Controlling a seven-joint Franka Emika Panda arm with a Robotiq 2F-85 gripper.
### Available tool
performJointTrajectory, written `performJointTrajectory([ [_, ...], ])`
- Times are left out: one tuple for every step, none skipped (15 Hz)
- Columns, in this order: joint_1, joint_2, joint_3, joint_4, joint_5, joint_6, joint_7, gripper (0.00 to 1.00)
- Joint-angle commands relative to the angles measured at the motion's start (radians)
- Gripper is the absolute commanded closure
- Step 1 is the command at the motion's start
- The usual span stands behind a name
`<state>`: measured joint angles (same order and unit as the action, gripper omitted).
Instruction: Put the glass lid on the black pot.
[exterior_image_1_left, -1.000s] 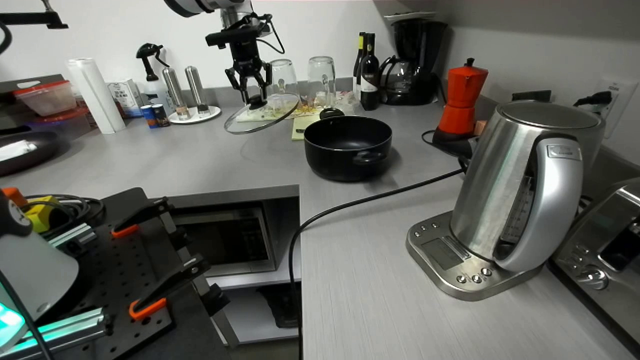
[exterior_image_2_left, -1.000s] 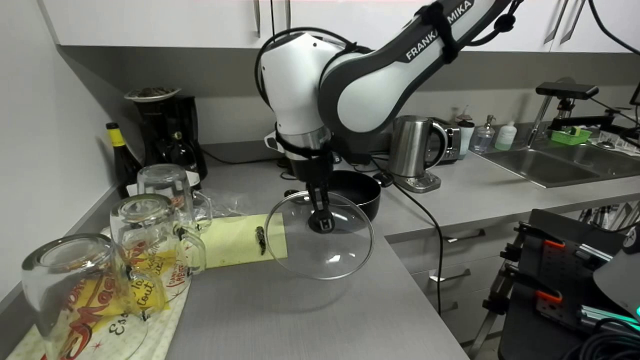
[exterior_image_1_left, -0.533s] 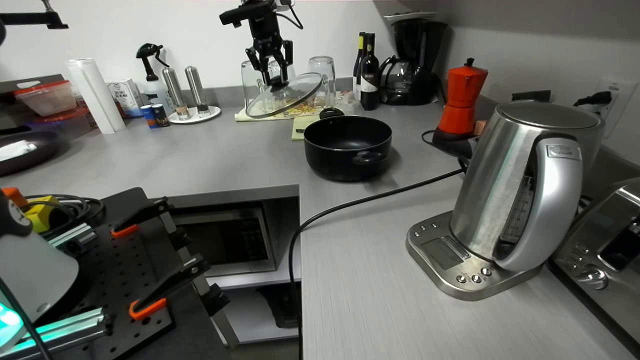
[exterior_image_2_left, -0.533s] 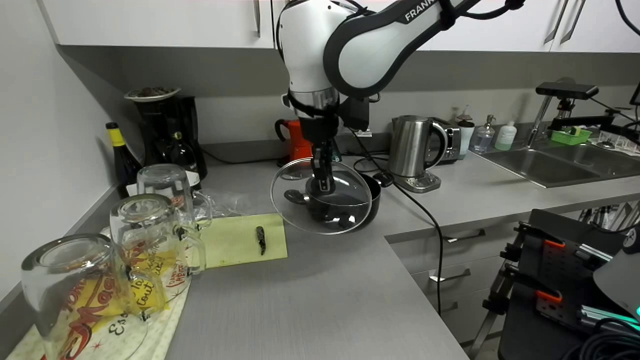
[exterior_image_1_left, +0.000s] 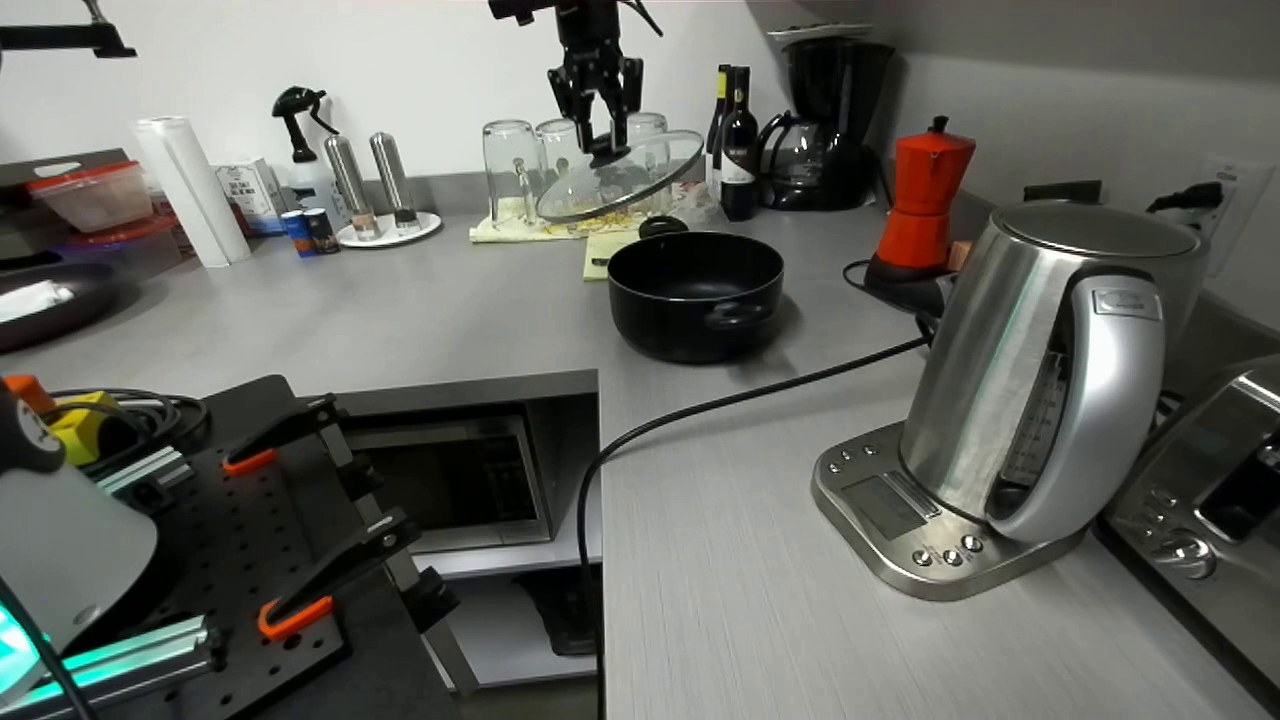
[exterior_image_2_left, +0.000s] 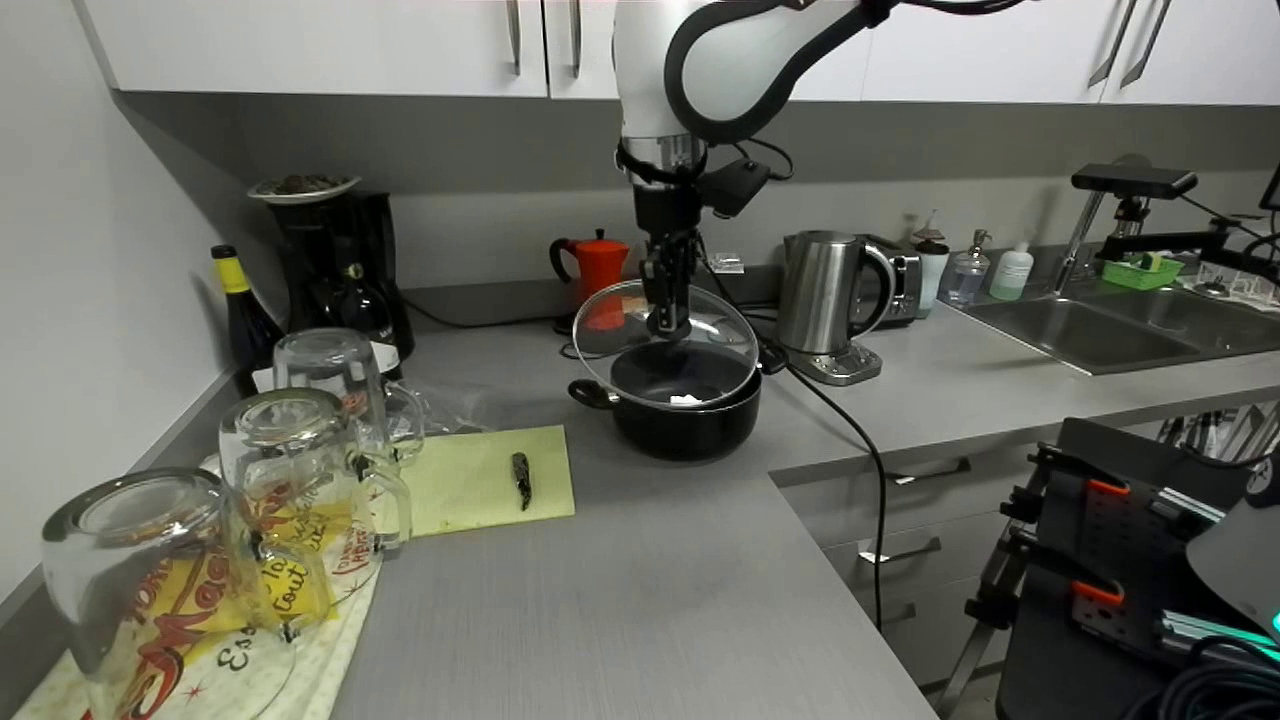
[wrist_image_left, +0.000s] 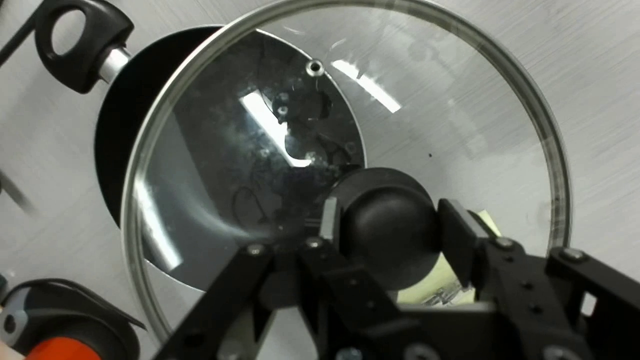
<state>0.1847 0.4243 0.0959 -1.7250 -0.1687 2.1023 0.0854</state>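
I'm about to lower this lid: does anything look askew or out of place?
Yes: the glass lid hangs tilted in the claw, one edge higher than the other in an exterior view. In the wrist view it also appears off-centre from the black pot, so lowering it like this might leave it crooked.

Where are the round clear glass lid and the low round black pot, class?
Round clear glass lid (exterior_image_1_left: 622, 182), in an exterior view: glass pane.
Low round black pot (exterior_image_1_left: 668, 320), in an exterior view: outer wall.
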Motion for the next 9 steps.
performJointTrajectory([
  [-0.045,-0.038,-0.018,0.004,0.072,-0.026,0.013,0.75],
  [-0.061,-0.037,-0.024,0.009,0.091,-0.033,0.012,0.75],
  [-0.072,-0.033,-0.029,0.014,0.105,-0.034,0.012,0.75],
  [-0.086,-0.028,-0.033,0.022,0.122,-0.043,0.009,0.75],
  [-0.096,-0.024,-0.037,0.027,0.134,-0.047,0.011,0.75],
  [-0.107,-0.017,-0.041,0.037,0.149,-0.06,0.01,0.75],
  [-0.116,-0.011,-0.046,0.045,0.16,-0.072,0.013,0.75],
  [-0.124,-0.006,-0.05,0.051,0.171,-0.082,0.014,0.75],
  [-0.133,0.002,-0.053,0.06,0.184,-0.097,0.012,0.75],
])
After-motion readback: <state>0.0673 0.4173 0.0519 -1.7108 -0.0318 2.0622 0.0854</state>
